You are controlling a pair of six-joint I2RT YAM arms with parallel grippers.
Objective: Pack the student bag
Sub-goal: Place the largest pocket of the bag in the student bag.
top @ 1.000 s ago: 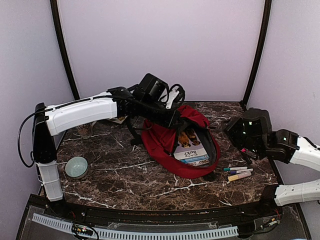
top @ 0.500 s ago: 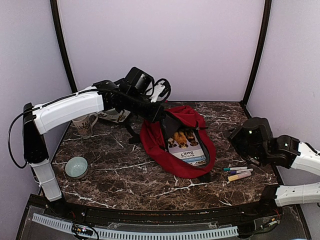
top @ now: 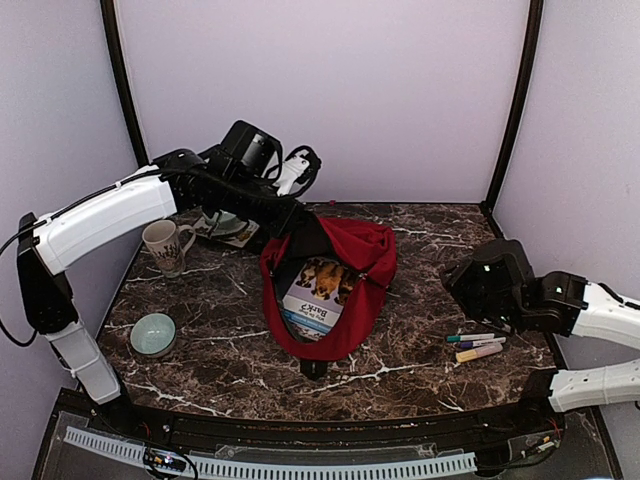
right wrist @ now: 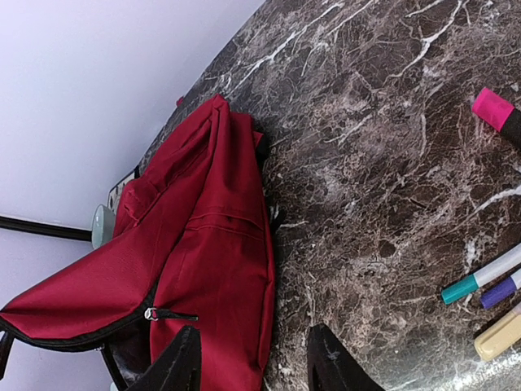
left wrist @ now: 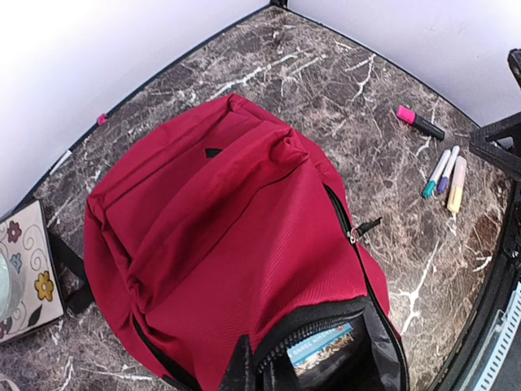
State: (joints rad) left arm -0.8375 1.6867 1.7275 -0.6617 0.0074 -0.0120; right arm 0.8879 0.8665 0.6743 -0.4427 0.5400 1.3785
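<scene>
I am pinching the upper rim of the student bag (top: 345,262) with my left tool (top: 297,222), its jaws closed on the black-lined edge of the opening, so that edge is being held up off the dark marble surface (top: 230,345). The red backpack is sitting near the middle of the surface, toward the back wall, with its mouth gaping toward the near edge. A book (top: 313,292) with dogs on its cover is lying inside the opening, tilted. In my left wrist view the bag's zipper pull (left wrist: 364,228) is hanging on the right side of its body.

My right tool (right wrist: 254,334) is hovering open and gripping nothing, off to the right of the bag and apart from it. Below it, a teal marker (right wrist: 480,279), a purple marker (right wrist: 503,289) and a yellow marker (right wrist: 501,334) are lying side by side on the surface, and a black marker with a pink cap (right wrist: 493,107) is lying apart from them, farther back.

On the left side, a printed mug (top: 163,245) is standing upright, and a pale green bowl (top: 153,333) is sitting nearer the front edge.
</scene>
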